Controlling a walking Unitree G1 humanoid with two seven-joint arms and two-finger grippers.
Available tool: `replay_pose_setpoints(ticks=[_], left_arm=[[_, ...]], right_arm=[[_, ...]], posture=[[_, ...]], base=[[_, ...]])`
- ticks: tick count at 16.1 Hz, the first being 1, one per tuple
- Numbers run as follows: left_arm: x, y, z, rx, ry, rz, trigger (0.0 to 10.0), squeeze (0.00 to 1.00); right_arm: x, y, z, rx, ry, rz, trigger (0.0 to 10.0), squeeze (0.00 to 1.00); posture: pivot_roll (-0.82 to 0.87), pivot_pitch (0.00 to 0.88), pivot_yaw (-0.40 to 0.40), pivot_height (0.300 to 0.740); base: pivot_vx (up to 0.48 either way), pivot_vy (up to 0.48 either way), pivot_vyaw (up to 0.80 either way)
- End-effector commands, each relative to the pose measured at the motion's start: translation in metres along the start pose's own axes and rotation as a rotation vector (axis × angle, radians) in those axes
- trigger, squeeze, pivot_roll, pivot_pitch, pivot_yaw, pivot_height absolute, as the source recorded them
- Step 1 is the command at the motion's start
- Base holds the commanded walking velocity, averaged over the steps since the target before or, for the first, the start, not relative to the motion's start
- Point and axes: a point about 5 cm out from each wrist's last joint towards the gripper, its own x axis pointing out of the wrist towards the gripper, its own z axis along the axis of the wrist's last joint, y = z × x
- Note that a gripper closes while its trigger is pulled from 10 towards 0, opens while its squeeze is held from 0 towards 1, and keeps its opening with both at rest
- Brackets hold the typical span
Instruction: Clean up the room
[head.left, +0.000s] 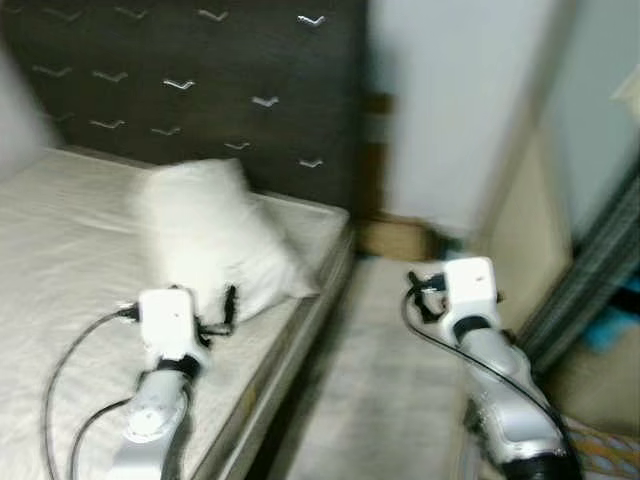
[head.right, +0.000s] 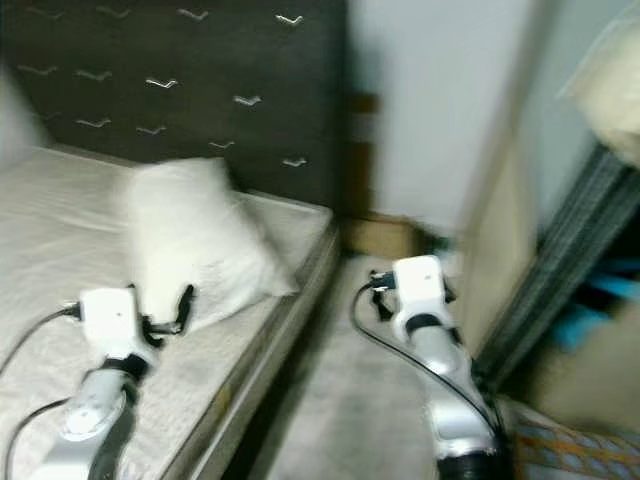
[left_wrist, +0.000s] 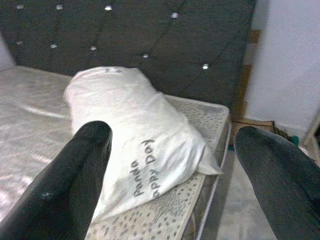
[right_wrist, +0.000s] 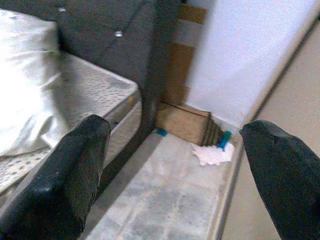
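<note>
— While both arms reach forward, what lies ahead of the left pincer (left_wrist: 170, 165)?
— One white pillow (head.left: 215, 235) on the bed (head.left: 60, 250); fingers apart.
— And the right pincer (right_wrist: 175, 165)?
— Fingers apart over the floor (right_wrist: 165, 195); ahead, one cardboard box (right_wrist: 182, 122), one white wad (right_wrist: 214, 154).

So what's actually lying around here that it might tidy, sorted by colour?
White: 2 - the pillow on the bed and a crumpled white scrap on the floor by the wall.
Brown: 1 - a cardboard box at the end of the aisle.
Teal: 2 - small bits beside the box, too blurred to identify.
Total: 5
</note>
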Motion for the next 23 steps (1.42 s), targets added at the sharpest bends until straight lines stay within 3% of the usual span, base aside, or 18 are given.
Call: replay_pose_setpoints(ticks=[1, 13, 20, 23], left_arm=[[0.0050, 0.0038, 0.0053, 0.024, -0.021, 0.023, 10.0, 0.00], [0.0079, -0.0002, 0.0028, 0.000, -0.015, 0.030, 10.0, 0.00], [0.0098, -0.0027, 0.0013, -0.074, 0.007, 0.014, 10.0, 0.00], [0.0081, -0.0021, 0.0017, -0.067, 0.008, 0.017, 10.0, 0.00]], right_arm=[[0.0011, 0.0022, 0.0034, 0.020, -0.013, 0.002, 10.0, 0.00], [-0.0013, -0.0023, 0.0033, 0.016, -0.015, -0.004, 10.0, 0.00], [0.0001, 0.0003, 0.0049, 0.020, -0.021, 0.009, 10.0, 0.00], [-0.0006, 0.0006, 0.0042, 0.022, -0.020, 0.012, 10.0, 0.00]], posture=[[-0.08, 0.000, 0.009, 0.740], [-0.11, 0.000, 0.015, 0.740], [-0.11, 0.000, 0.016, 0.740], [-0.10, 0.000, 0.018, 0.740]], base=[[0.000, 0.000, 0.80], [0.000, 0.000, 0.80], [0.000, 0.000, 0.80], [0.000, 0.000, 0.80]])
